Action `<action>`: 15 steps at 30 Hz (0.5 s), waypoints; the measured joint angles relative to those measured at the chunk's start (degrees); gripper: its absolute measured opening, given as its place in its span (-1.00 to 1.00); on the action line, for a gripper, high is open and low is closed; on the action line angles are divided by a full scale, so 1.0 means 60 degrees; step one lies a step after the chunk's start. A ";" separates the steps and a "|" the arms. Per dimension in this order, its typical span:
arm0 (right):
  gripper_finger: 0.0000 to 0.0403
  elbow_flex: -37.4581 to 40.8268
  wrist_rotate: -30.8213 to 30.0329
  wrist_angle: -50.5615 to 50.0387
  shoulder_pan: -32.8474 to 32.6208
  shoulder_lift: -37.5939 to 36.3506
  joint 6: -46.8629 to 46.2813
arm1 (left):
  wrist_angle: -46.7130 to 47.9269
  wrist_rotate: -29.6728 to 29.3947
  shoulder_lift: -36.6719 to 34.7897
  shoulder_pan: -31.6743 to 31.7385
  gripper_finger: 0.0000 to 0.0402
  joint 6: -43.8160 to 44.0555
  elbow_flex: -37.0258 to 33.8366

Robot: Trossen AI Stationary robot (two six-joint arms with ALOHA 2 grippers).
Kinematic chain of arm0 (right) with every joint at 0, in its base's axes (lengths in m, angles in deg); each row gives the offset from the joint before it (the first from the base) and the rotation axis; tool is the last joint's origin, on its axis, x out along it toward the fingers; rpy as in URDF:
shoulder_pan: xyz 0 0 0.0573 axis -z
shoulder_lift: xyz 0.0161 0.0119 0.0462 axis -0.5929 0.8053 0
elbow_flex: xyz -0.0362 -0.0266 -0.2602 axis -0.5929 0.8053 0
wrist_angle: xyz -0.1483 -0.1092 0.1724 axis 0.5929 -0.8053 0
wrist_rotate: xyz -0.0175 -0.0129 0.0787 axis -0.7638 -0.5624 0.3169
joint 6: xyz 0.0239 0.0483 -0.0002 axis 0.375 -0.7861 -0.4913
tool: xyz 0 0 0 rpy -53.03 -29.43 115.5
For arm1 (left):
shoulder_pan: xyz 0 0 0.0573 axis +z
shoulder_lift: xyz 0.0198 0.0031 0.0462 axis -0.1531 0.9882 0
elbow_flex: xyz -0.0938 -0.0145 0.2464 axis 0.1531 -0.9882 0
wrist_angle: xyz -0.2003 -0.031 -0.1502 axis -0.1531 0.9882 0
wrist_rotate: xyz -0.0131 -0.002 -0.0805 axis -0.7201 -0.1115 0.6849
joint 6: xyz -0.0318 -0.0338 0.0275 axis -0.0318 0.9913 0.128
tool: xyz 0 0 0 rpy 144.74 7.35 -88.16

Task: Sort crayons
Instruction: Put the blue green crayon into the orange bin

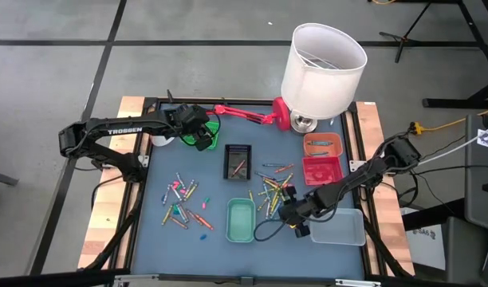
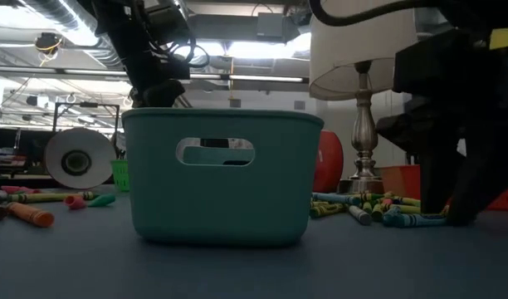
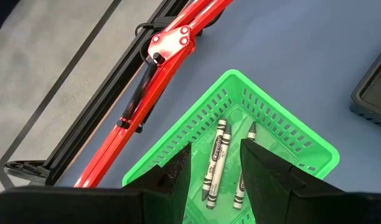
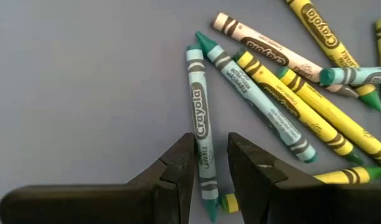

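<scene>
Crayons lie loose on the blue table in two heaps, one at the left [image 1: 180, 203] and one at centre right [image 1: 272, 187]. My right gripper [image 1: 290, 215] is low over the near end of the right heap and open. Its fingers stand on either side of a pale blue-green crayon [image 4: 200, 118] that lies flat on the table, with a gap on each side. My left gripper [image 1: 200, 139] hangs open above the green basket [image 3: 265, 118] at the far left. Grey-wrapped crayons [image 3: 215, 155] lie on the basket's floor.
A black tray [image 1: 238, 159], a teal tray [image 1: 240, 222], an orange tray [image 1: 322, 143], a red tray [image 1: 322, 170] and a clear tray [image 1: 341, 227] stand on the table. At the far edge are a red desk lamp [image 1: 252, 115] and a table lamp with a white shade [image 1: 324, 68]. Yellow crayons [image 4: 315, 106] lie close beside my right gripper.
</scene>
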State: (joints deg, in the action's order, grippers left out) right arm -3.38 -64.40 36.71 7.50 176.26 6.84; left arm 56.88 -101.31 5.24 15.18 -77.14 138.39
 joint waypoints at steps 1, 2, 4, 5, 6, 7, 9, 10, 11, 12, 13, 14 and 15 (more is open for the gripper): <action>-0.51 -0.0013 0.0027 0.0000 0.0000 0.0040 0.0000 | 0.0000 0.0000 0.0000 0.0000 -0.39 0.0000 0.0000; -0.51 -0.0013 0.0027 0.0000 0.0000 0.0058 0.0000 | 0.0000 0.0000 0.0000 0.0000 -0.39 0.0000 0.0000; -0.51 -0.0013 0.0045 -0.0004 0.0000 0.0062 0.0000 | 0.0000 0.0000 0.0000 0.0000 -0.39 -0.0004 0.0000; -0.51 -0.0013 0.0045 -0.0004 0.0000 0.0065 0.0000 | 0.0000 0.0000 0.0000 0.0000 -0.39 -0.0004 0.0000; -0.51 -0.0013 0.0042 -0.0007 0.0000 0.0067 0.0000 | 0.0000 0.0002 0.0000 0.0000 -0.39 -0.0004 0.0000; -0.51 -0.0013 0.0038 -0.0008 0.0000 0.0070 0.0000 | 0.0000 0.0001 0.0000 0.0000 -0.39 -0.0004 0.0000; -0.51 -0.0013 0.0039 -0.0015 0.0000 0.0073 0.0001 | 0.0000 0.0002 0.0000 0.0000 -0.39 -0.0004 0.0000; -0.51 -0.0013 0.0042 -0.0022 0.0000 0.0073 0.0001 | 0.0000 0.0000 0.0000 0.0000 -0.39 -0.0004 0.0000; -0.51 -0.0013 0.0042 -0.0022 0.0000 0.0076 0.0000 | 0.0000 -0.0001 0.0000 0.0000 -0.39 -0.0004 0.0000; -0.51 -0.0010 0.0042 -0.0022 0.0000 0.0076 0.0004 | 0.0000 0.0001 0.0000 0.0000 -0.39 -0.0004 0.0000; -0.51 -0.0010 0.0042 -0.0015 0.0000 0.0080 0.0004 | 0.0000 0.0003 0.0000 0.0000 -0.39 -0.0004 0.0000; -0.52 -0.0010 0.0042 -0.0004 0.0000 0.0080 0.0004 | 0.0000 0.0002 0.0000 0.0000 -0.39 -0.0004 0.0000; -0.53 -0.0007 0.0052 0.0000 0.0000 0.0080 0.0004 | 0.0000 0.0002 0.0000 0.0000 -0.39 -0.0001 0.0000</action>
State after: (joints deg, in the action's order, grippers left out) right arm -3.42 -64.09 36.71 7.50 176.74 6.87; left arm 56.88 -101.29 5.24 15.18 -77.15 138.39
